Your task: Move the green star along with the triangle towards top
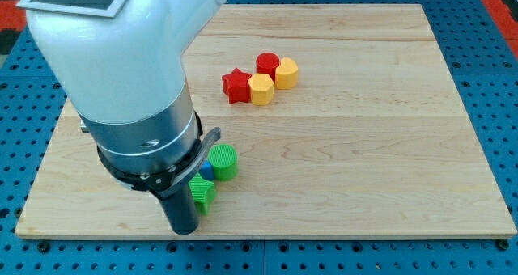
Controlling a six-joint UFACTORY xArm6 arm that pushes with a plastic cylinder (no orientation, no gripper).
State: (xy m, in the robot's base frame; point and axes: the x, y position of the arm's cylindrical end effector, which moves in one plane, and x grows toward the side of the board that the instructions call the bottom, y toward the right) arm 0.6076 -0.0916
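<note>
A green star (201, 192) lies near the view's bottom left, partly covered by my arm. A blue block (207, 170), only a sliver showing, sits just above it; its shape cannot be made out. A green cylinder (222, 161) stands at their upper right, touching them. My rod comes down at the star's left and my tip (183, 229) rests on the board just below and left of the star, close to or touching it.
A red star (235, 86), a yellow hexagon (261, 89), a red cylinder (268, 65) and a yellow heart (286, 72) cluster at the view's upper middle. The wooden board (364, 145) lies on a blue perforated table. My arm's bulky body hides the board's left part.
</note>
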